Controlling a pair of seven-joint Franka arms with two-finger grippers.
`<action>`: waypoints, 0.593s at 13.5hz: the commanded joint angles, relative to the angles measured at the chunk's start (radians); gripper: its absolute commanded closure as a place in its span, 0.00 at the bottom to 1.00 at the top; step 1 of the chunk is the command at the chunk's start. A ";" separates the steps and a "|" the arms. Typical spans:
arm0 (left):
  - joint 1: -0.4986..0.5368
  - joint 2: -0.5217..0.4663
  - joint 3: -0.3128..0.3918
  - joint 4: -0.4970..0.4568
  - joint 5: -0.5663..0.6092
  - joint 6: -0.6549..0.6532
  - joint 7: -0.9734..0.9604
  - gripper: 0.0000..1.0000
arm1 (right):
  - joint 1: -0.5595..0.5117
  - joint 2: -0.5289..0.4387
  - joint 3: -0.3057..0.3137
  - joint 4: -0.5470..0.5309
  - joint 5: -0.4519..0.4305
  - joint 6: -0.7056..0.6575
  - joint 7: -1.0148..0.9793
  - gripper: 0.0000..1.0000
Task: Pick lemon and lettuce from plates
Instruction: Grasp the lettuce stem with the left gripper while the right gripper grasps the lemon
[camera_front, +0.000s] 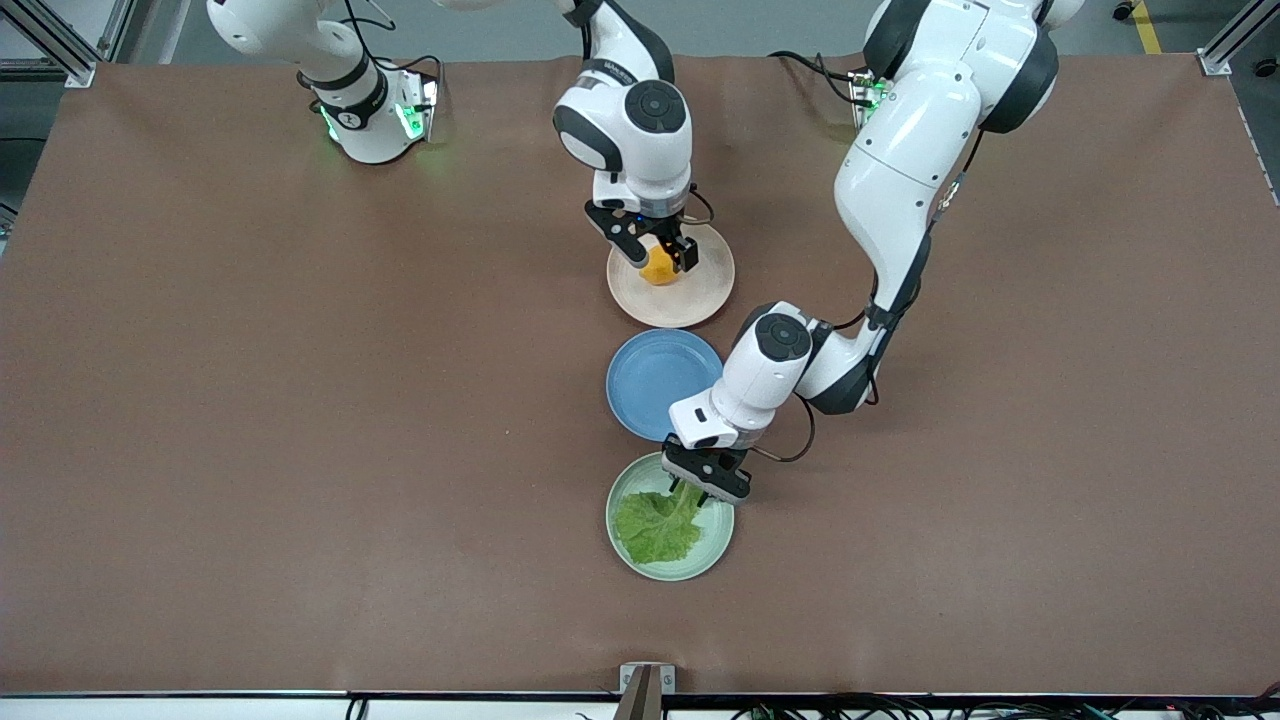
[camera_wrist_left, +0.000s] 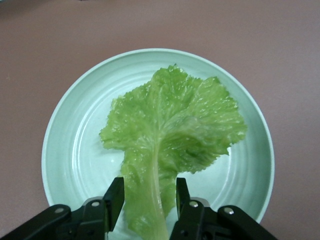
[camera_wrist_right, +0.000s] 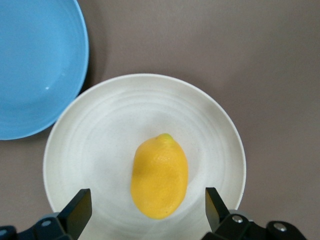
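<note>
In the front view, three plates stand in a row down the middle of the table: the beige-pink plate (camera_front: 671, 285) farthest from the camera, the blue plate (camera_front: 663, 383) next, and the mint green plate (camera_front: 669, 518) nearest. The right gripper (camera_front: 660, 258) is well above the beige-pink plate with its black fingers open above the lemon. The left gripper (camera_front: 703, 489) sits at the farther rim of the mint green plate, over the stalk end of the lettuce (camera_front: 658, 527), whose leaf spreads across the plate toward the camera. In the left wrist view, the lettuce (camera_wrist_left: 171, 140) lies flat on the mint green plate (camera_wrist_left: 70, 150), and its pale stalk runs between the two fingers (camera_wrist_left: 114, 197), which stand close on either side of it, not yet pinched. In the right wrist view, the lemon (camera_wrist_right: 159, 176) rests on the beige-pink plate (camera_wrist_right: 100, 130) below the widely spread fingers (camera_wrist_right: 77, 210), clear of both; the blue plate (camera_wrist_right: 35, 65) lies just beside.
</note>
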 joint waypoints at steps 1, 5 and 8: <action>-0.015 0.015 0.013 0.024 0.032 0.008 -0.005 0.67 | 0.025 0.043 -0.014 0.005 -0.022 0.034 0.051 0.01; -0.015 0.016 0.013 0.024 0.061 0.008 -0.005 0.81 | 0.035 0.087 -0.018 0.007 -0.034 0.077 0.057 0.10; -0.015 0.013 0.027 0.024 0.109 0.008 0.005 0.93 | 0.035 0.113 -0.018 0.008 -0.042 0.087 0.057 0.37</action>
